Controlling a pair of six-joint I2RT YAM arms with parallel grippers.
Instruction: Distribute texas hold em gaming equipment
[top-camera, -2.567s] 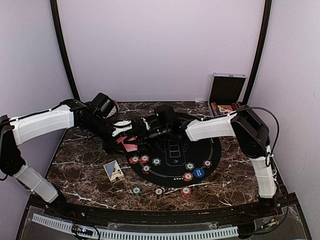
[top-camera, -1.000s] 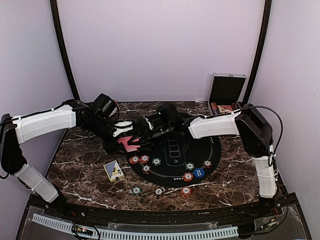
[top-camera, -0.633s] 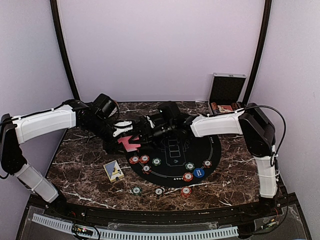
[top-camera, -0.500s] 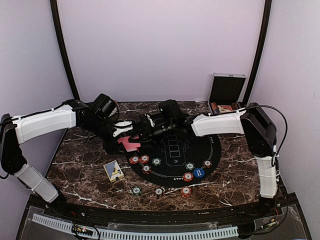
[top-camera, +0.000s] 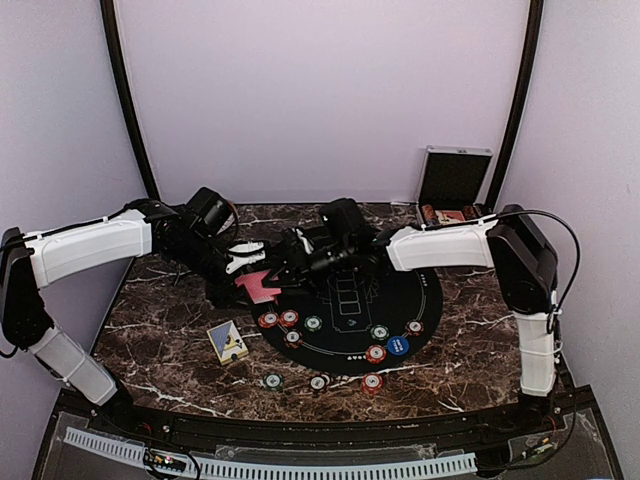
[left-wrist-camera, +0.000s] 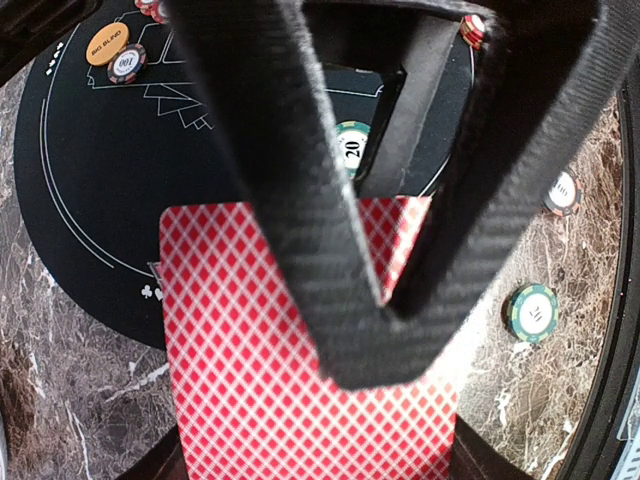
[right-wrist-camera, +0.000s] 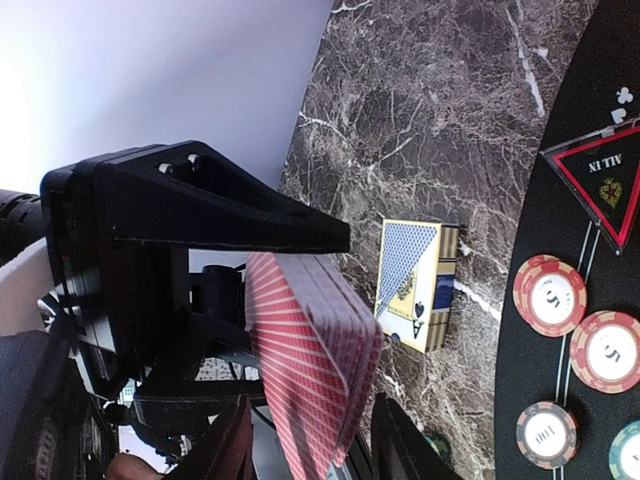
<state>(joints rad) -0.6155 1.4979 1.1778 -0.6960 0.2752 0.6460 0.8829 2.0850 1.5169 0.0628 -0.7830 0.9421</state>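
Note:
My left gripper (top-camera: 245, 262) is shut on a deck of red-backed playing cards (top-camera: 258, 286), held above the marble table just left of the black mat. In the left wrist view the deck (left-wrist-camera: 250, 350) fills the lower frame. My right gripper (top-camera: 282, 272) meets it from the right. In the right wrist view its fingers (right-wrist-camera: 225, 445) stand on either side of the deck's edge (right-wrist-camera: 310, 360), with gaps showing, so it is open. Poker chips (top-camera: 289, 318) lie on the mat, and three more chips (top-camera: 318, 382) sit on the marble in front.
A round black poker mat (top-camera: 420, 290) covers the table's middle. A blue and yellow card box (top-camera: 228, 341) lies on the marble at the front left. An open silver case (top-camera: 455, 180) stands at the back right corner.
The right arm has drawn slightly to the right while its fingers narrowed around the deck's edge. The left gripper and the deck have stayed in place.

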